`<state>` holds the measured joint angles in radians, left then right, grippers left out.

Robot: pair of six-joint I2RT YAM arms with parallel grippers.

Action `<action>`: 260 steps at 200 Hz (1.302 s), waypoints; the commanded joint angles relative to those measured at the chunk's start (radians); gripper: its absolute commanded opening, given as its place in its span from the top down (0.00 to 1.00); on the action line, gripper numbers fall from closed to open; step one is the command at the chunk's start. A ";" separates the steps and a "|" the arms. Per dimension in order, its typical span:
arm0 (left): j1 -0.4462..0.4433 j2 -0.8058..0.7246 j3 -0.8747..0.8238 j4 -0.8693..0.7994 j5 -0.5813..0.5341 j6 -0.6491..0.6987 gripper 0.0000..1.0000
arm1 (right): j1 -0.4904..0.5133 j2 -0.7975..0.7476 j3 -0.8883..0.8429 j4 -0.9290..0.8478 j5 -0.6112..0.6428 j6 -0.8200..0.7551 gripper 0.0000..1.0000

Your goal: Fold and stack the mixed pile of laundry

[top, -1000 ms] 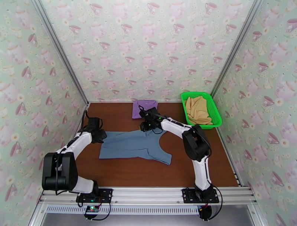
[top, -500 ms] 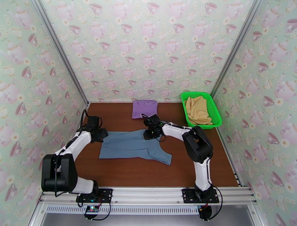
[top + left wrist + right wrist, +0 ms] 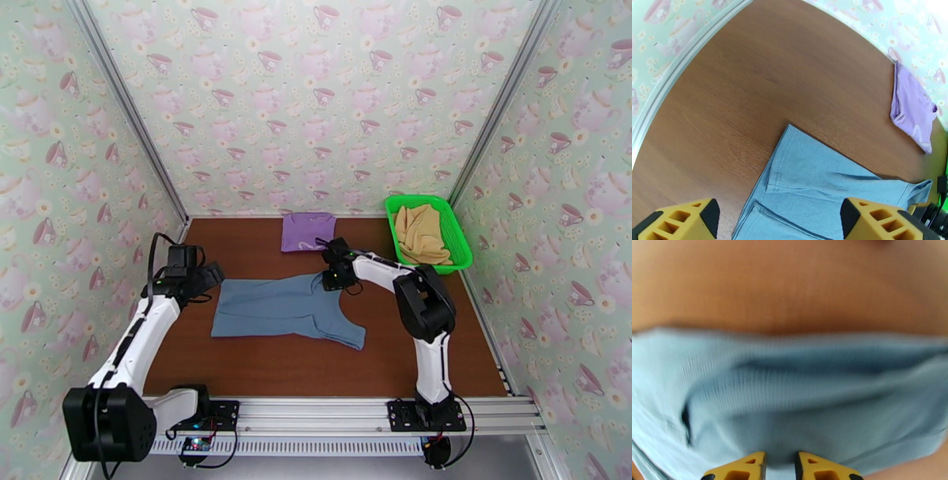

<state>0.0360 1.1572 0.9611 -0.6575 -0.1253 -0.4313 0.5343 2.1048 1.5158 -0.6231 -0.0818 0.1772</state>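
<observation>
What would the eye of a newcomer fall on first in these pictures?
First, the slate blue-grey garment lying flat in the middle, with the right pincer at its far right corner and the open left pincer by its left edge. Then the green basket at the far right, holding the tan-yellow garment, and the folded lilac garment by the back wall.

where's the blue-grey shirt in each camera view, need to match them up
top external: blue-grey shirt spread out at picture centre.
left wrist: shirt from lower centre to the right edge.
right wrist: shirt across the lower half, blurred.
shared landmark: brown table around it.
</observation>
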 commanded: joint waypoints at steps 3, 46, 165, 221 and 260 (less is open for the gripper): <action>-0.005 -0.055 0.018 -0.016 0.010 -0.015 0.13 | -0.009 0.080 0.063 -0.168 0.089 -0.071 0.72; -0.015 -0.055 -0.015 -0.036 0.078 -0.020 0.14 | -0.093 0.134 0.151 -0.295 0.204 -0.173 0.72; -0.120 0.381 0.192 0.009 0.294 0.042 0.24 | -0.124 -0.125 0.117 -0.279 0.106 -0.260 0.58; -0.189 0.756 0.484 -0.014 0.340 0.082 0.28 | 0.267 -0.257 -0.010 -0.200 0.132 -0.056 0.55; -0.233 0.904 0.555 -0.014 0.364 0.082 0.30 | 0.438 -0.111 0.153 -0.175 0.138 0.038 0.53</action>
<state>-0.1734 2.0018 1.4734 -0.6476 0.2024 -0.3660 0.9302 1.8912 1.5654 -0.8215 0.0540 0.1154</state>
